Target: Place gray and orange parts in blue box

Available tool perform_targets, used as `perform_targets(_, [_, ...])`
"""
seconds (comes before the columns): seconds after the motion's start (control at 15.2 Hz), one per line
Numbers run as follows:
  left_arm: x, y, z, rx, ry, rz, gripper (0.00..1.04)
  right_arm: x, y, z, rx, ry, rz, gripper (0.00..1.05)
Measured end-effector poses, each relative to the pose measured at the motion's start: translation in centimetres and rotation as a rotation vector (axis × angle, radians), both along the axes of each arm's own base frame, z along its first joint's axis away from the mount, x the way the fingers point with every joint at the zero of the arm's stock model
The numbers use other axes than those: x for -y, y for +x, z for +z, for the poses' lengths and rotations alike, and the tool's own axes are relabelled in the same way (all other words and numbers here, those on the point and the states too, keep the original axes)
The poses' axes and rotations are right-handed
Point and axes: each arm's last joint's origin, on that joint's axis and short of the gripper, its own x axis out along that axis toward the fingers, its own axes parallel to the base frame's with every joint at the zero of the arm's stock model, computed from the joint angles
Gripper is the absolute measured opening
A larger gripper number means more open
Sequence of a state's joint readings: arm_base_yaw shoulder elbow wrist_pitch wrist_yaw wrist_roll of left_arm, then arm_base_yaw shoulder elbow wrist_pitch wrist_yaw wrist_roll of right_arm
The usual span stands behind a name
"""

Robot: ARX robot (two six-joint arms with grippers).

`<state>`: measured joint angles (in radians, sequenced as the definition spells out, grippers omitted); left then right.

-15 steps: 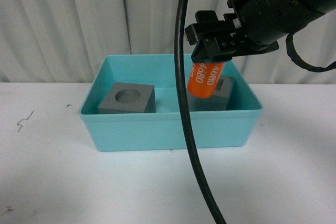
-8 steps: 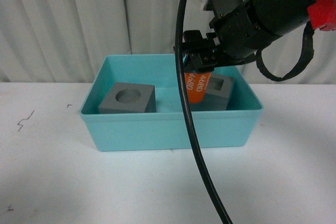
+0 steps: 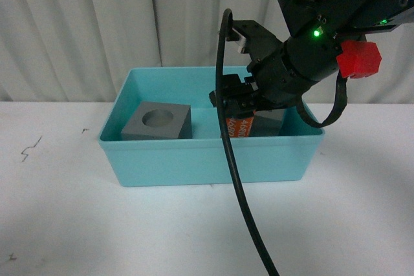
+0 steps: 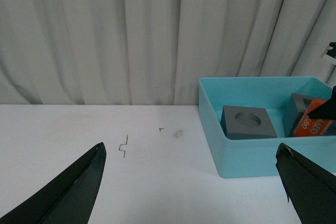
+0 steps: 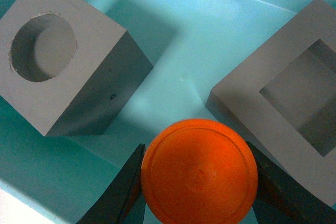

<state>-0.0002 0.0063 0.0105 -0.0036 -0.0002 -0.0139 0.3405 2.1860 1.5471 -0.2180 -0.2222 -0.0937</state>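
The blue box stands mid-table. Inside it at the left sits the gray cube with a round recess. The gray cube with a square recess is at the right, mostly hidden behind my right arm. My right gripper is shut on the orange cylinder, which hangs low inside the box between the two cubes. In the right wrist view the cylinder's end face sits between both fingers, with the round-recess cube and square-recess cube on either side. My left gripper is open above bare table, left of the box.
White pleated curtain hangs behind the table. A black cable drapes down in front of the box. Small dark marks dot the white tabletop at the left. A red block is mounted on the right arm.
My right gripper has come down and a little to the left with the orange cylinder, from above the box rim to inside the box between the cubes. The cubes have not moved.
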Motion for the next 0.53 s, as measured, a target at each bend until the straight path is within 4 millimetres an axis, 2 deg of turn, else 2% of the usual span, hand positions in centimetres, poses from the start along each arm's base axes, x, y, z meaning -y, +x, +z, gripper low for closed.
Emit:
perform_targets(0.07, [0.0, 0.0, 0.0, 0.0, 0.0, 0.0, 0.98, 0.0, 0.0, -0.1, -0.004, 0.0, -0.002, 0.47])
perform_targets(0.13, [0.0, 0.0, 0.0, 0.0, 0.0, 0.0, 0.98, 0.0, 0.0, -0.1, -0.003, 0.003, -0.002, 0.53])
perform_targets(0.39, [0.0, 0.0, 0.0, 0.0, 0.0, 0.0, 0.98, 0.1, -0.4, 0.6, 0.017, 0.015, 0.002, 1.0])
perform_targets(0.53, [0.0, 0.0, 0.0, 0.0, 0.0, 0.0, 0.98, 0.4, -1.3, 3.3, 0.072, 0.046, 0.01, 0.98])
